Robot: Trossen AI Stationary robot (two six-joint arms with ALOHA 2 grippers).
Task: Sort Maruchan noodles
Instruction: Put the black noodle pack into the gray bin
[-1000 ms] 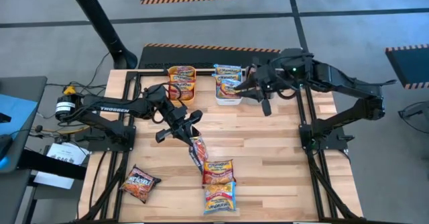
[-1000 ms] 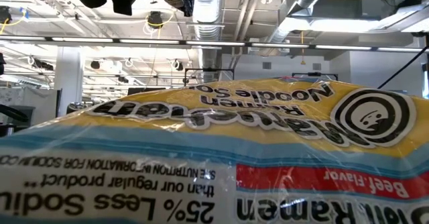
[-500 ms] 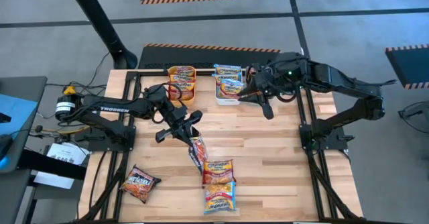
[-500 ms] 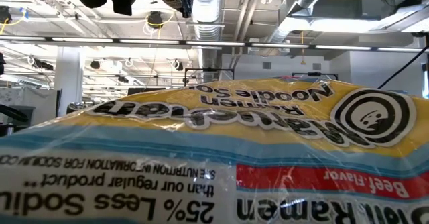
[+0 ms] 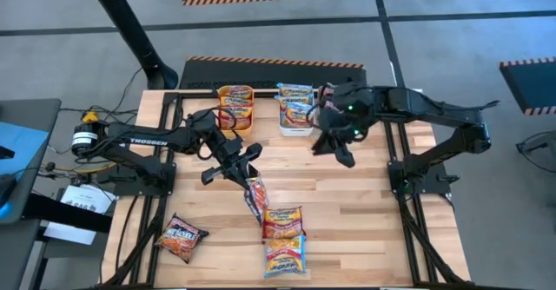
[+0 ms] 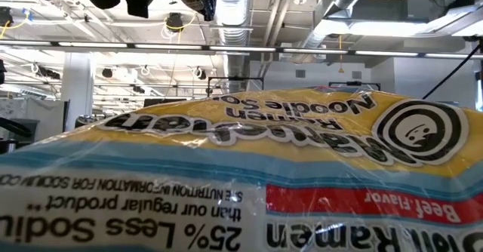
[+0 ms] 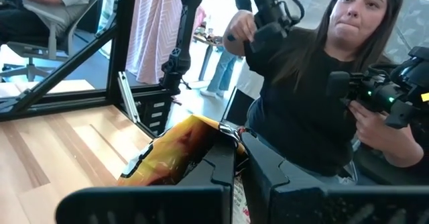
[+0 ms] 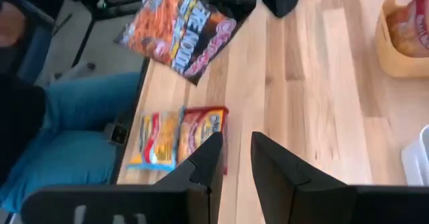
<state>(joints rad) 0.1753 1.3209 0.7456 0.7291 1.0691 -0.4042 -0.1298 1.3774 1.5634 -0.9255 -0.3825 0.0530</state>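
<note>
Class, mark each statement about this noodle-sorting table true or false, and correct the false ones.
1. The left tool holds a noodle packet. True: its fingers are closed on the packet's upper edge.
2. The right tool carries a packet. False: its fingers stand apart with nothing between them, over bare table near the white bin.
3. The orange bin has packets in it. True.
4. Both bins sit at the near edge of the table. False: they sit at the far edge.
5. A dark red packet lies alone near the table's front left corner. True.
6. Two more packets lie inside the white bin's shadow. False: they lie near the front middle of the table.
</note>
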